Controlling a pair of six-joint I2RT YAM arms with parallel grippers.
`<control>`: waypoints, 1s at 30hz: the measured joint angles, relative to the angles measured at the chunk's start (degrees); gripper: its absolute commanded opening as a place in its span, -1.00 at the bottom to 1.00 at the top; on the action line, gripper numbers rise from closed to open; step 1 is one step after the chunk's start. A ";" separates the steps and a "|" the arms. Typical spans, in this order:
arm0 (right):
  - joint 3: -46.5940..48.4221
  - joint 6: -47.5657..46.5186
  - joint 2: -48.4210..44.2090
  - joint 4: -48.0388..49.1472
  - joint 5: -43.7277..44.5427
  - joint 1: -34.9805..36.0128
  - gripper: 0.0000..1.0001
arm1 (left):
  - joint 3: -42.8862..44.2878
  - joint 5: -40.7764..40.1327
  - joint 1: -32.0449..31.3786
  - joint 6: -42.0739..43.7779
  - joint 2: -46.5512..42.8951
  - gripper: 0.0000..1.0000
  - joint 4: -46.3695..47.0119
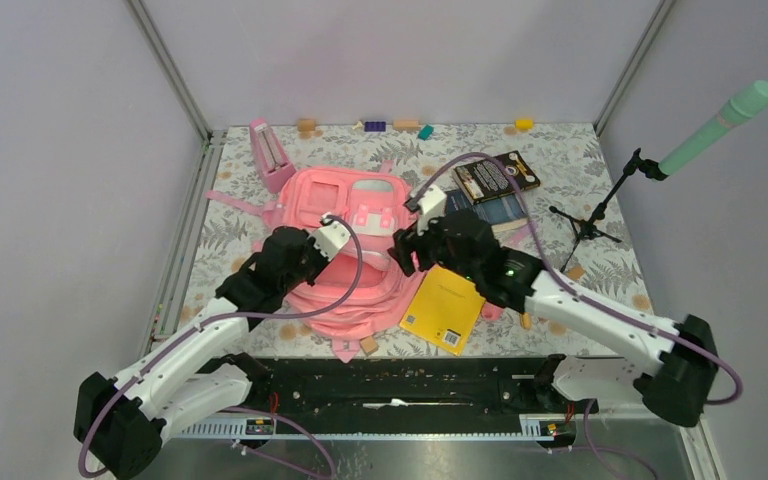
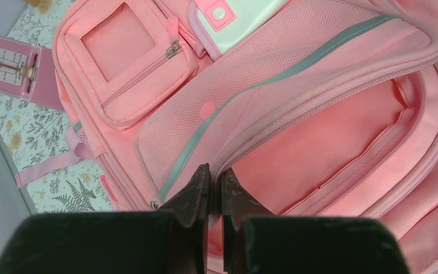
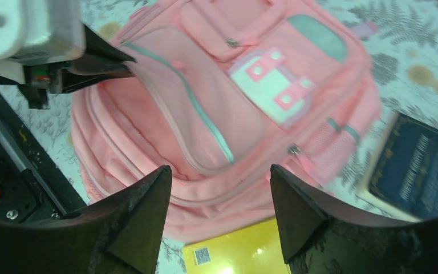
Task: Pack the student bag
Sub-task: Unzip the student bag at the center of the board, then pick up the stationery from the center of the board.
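Note:
The student bag (image 1: pixel 350 215), a pink backpack with a white-mint patch, lies flat in the middle of the table, and its main compartment (image 2: pixel 331 142) gapes open. My left gripper (image 1: pixel 343 250) is shut on the zipped rim of the front flap (image 2: pixel 215 177) and holds it up. In the right wrist view it pinches the flap's corner (image 3: pixel 111 61). My right gripper (image 1: pixel 407 250) is open and empty, hovering over the bag's right near side (image 3: pixel 219 182). A yellow book (image 1: pixel 445 308) lies just under it against the bag (image 3: pixel 245 251).
A pink metronome (image 1: pixel 270 155) stands at the bag's far left (image 2: pixel 11 71). Two dark books (image 1: pixel 497 178) lie at the right rear (image 3: pixel 416 165). A mic stand (image 1: pixel 590 220) with a mint microphone (image 1: pixel 720 125) is at the right. Small blocks (image 1: pixel 375 126) line the back edge.

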 measured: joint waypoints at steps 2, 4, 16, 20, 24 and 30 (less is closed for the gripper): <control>0.00 1.73 -4.24 -4.50 2.58 -0.90 0.41 | 0.00 -0.15 -0.04 -0.28 -0.79 -1.00 -0.48; 0.00 4.20 -8.81 -9.90 5.46 -2.34 0.41 | 0.00 -0.46 -0.04 -0.59 -1.44 -1.00 -0.70; -13.92 23.12 -27.02 -35.65 13.66 -20.31 0.39 | 1.62 -1.84 -0.04 -4.11 -1.36 -1.00 -2.84; -17.92 26.82 -26.91 -38.97 13.60 -26.56 0.31 | 3.82 -2.21 -0.04 -6.23 0.98 -1.00 -4.35; -20.26 29.24 -27.10 -41.66 13.07 -31.45 0.31 | 6.10 -3.15 -0.04 -8.04 3.45 -1.00 -6.21; -20.39 31.58 -24.61 -42.62 12.70 -36.15 0.29 | 6.75 -3.76 -0.07 -9.64 3.89 -1.00 -7.06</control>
